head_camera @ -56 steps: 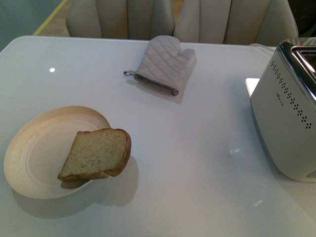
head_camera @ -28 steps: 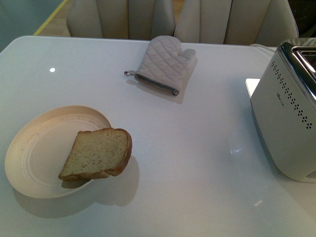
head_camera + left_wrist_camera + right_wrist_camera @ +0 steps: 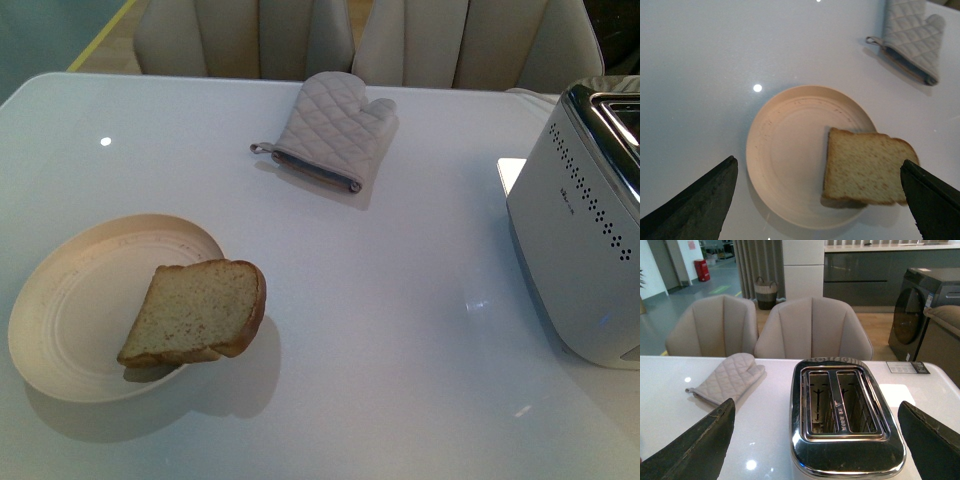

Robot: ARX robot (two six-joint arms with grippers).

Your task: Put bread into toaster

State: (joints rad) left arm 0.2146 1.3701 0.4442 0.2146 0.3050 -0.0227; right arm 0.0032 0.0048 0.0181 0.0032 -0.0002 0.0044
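- Left claw point(image 3: 817, 162) hangs short of the plate point(image 3: 785, 150), slanted towards it, jaws spread wide, nothing in them.
- The bread point(image 3: 865, 170) lies ahead of and below that claw, between its two dark fingers point(image 3: 695, 200) and much nearer one tip than the other, touching neither.
- The slice is propped at a tilt on the plate's edge, its rounded crust end sticking out past the rim over the white table point(image 3: 400, 300).
- Beyond the plate from the left claw, well apart, the quilted oven mitt point(image 3: 912, 35) lies flat on the table.
- Right claw point(image 3: 816, 405) is also gaping wide and holding nothing.
- The toaster point(image 3: 847, 460) sits below and in front of the right claw, nearer its right-hand finger, chrome top facing up.
- Both slots are open and I can see down to the wire guides inside; no bread in either.
- So bread and toaster are well apart, one ahead of and below each claw.
- Two beige chairs point(image 3: 812, 327) stand past the table's far edge, straight ahead of the right claw.
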